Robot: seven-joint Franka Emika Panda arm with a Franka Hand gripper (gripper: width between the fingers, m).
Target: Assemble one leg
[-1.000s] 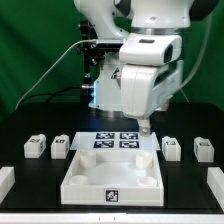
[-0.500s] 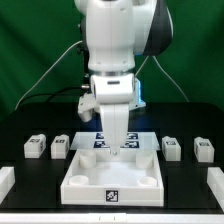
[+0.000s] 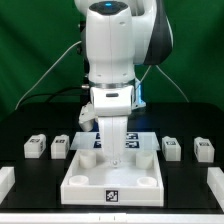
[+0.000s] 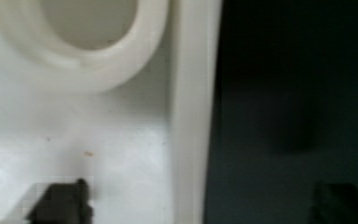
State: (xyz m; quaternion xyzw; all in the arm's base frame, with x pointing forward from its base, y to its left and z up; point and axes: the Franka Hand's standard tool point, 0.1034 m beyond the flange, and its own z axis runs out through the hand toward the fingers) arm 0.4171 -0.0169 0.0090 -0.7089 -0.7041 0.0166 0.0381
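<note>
Wrist footage is showing me the gripper (image 4: pixel 202 205) spread wide, one of its dark fingertips (image 4: pixel 60 205) hanging over the white tray (image 4: pixel 87 130) and the other over the dark counter (image 4: pixel 291 100), so the tray's raised rim is running between them. Nothing is sitting in the gripper, and I cannot tell whether either finger is touching the tray. A raised round socket on the tray floor is lying just inside that rim. From the exterior view I am watching the arm (image 3: pixel 110 50) standing straight over the tray (image 3: pixel 85 188), with the gripper (image 3: pixel 117 152) pointing down at the tray's far rim, roughly midway along it. The legs are all resting on the counter (image 3: pixel 40 175), apart from the tray and apart from the gripper: one (image 3: pixel 60 146) is lying just beside the tray's far corner on the exterior view's left, another (image 3: pixel 37 147) is sitting further out on that same side, a third (image 3: pixel 171 148) is lying just beside the tray's far corner on the exterior view's right, and the fourth (image 3: pixel 203 149) is sitting further out beyond it. Each is showing a black-and-white tag. Just behind the tray the marker board (image 3: pixel 140 141) is lying flat, and the arm is hiding its middle from me.
</note>
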